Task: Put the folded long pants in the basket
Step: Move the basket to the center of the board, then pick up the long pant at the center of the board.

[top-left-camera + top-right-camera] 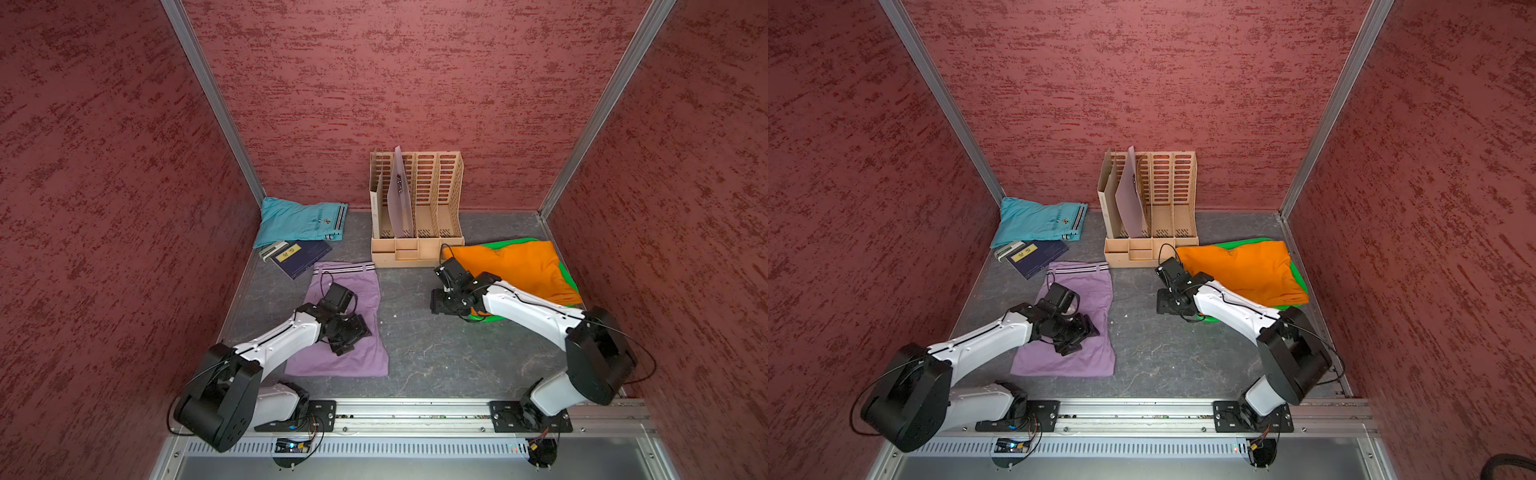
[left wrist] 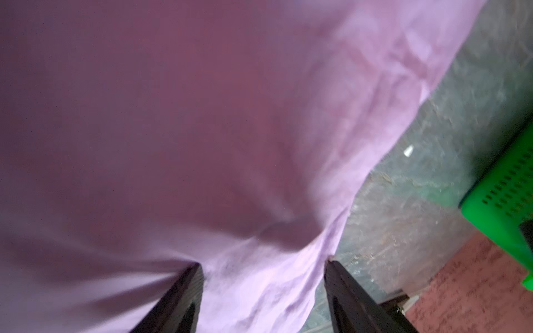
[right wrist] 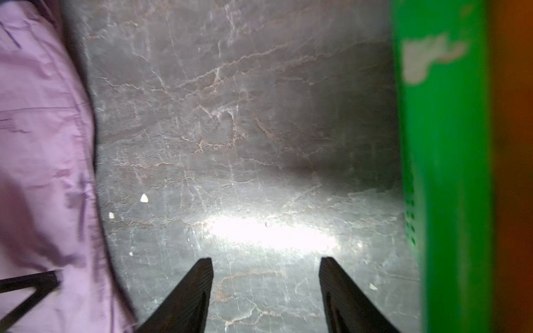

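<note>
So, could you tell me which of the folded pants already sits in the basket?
The orange pants: they fill the basket, while the lilac pants and the turquoise pants lie on the table.

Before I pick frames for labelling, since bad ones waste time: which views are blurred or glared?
Left wrist view: the lilac pants fill most of the frame, soft and out of focus. Right wrist view: a white glare patch on the table, the basket smeared by blur at the edge. Both top views: sharp and evenly lit.
</note>
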Robot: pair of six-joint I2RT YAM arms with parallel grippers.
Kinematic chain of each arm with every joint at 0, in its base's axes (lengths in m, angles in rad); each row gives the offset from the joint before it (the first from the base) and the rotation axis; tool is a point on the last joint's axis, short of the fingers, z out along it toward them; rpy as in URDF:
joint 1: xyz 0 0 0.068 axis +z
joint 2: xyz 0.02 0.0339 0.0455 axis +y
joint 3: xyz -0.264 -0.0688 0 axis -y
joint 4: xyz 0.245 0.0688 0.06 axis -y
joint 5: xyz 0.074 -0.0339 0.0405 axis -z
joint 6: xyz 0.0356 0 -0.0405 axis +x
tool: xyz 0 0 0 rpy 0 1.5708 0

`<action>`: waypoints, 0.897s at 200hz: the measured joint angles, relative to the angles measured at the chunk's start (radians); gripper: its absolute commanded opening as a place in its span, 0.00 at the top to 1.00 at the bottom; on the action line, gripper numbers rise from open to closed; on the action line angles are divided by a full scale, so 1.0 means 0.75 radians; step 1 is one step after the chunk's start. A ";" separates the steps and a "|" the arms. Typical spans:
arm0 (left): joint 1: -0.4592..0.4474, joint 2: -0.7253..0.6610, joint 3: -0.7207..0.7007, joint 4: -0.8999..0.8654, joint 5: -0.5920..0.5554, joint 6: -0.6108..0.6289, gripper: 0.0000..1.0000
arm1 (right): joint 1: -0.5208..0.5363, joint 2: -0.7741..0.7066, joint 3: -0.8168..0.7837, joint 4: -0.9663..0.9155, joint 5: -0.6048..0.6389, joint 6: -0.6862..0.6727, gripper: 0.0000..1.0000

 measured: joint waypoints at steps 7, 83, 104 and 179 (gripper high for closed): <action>-0.057 0.056 0.034 0.055 0.017 -0.028 0.29 | 0.003 -0.043 -0.005 -0.002 -0.002 -0.004 0.34; -0.296 0.433 0.416 0.354 0.152 -0.061 0.24 | 0.009 -0.311 -0.095 -0.016 -0.006 0.017 0.34; -0.235 0.389 0.436 0.351 0.185 -0.004 0.23 | 0.013 -0.378 -0.129 -0.032 -0.026 0.050 0.35; 0.357 0.040 0.381 0.064 0.272 0.245 0.23 | 0.335 -0.367 -0.176 -0.036 -0.103 0.314 0.37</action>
